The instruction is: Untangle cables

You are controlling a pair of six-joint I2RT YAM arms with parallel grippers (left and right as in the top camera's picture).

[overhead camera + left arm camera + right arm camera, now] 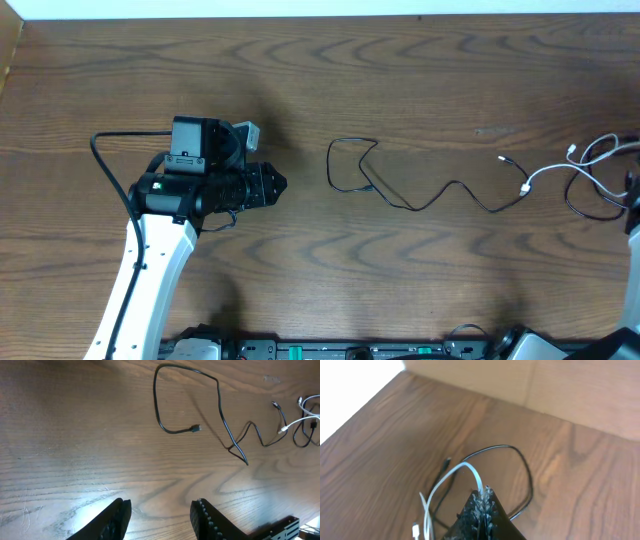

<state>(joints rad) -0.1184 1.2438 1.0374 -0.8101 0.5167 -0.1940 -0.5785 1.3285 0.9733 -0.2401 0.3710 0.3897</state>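
left gripper [160, 506] sits over bare table [300, 80] with fingers apart, holding nothing. long black cable [220, 402] lies ahead of it mid-table, pulled out in loose waves with its plug end [195, 428] free on the wood. right gripper [483, 497] is at the far right edge, fingers together and clamped on the white cable [445, 479], which arcs up from the tips and runs down across a second black cable [529, 482] looped on the table beside it.
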